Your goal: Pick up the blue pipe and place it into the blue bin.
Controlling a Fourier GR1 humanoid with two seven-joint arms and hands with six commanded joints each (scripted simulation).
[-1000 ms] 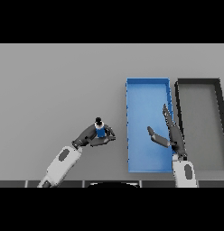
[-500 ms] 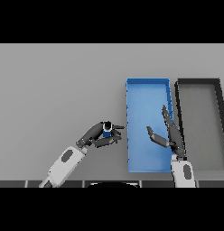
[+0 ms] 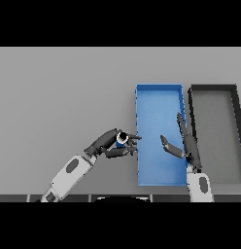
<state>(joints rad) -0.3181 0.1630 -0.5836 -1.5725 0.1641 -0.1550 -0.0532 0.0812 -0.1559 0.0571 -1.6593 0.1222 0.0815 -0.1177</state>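
Item one: small blue pipe with a dark open end [image 3: 121, 140], a short cylindrical piece. It sits pinched in your left hand [image 3: 109, 145], fingers and thumb curled round it, carried above the grey table [image 3: 59, 97] just beside the left wall of the bin, fingertips reaching to that wall.

Item two: shallow rectangular blue bin [image 3: 140, 102], open at the top. It lies right of the pipe, its long side running away from you.

Item three: a matching dark grey rectangular bin [image 3: 235, 126], lying against the blue one on its right. Not wanted; keep out of it.

Item four: your right hand [image 3: 184, 146], fingers straight and spread, thumb apart, holding nothing. It hangs over the right half of the blue bin's floor.

Step in hand, as you may judge it: carrying the pipe across the rim. To do it well, keep the pinch firm and the pipe high enough to pass the wall, so the fingertips do not catch the rim. Bring it over the left or middle of the floor, away from the right hand. Loosen the fingers only once the whole pipe is inside the walls.
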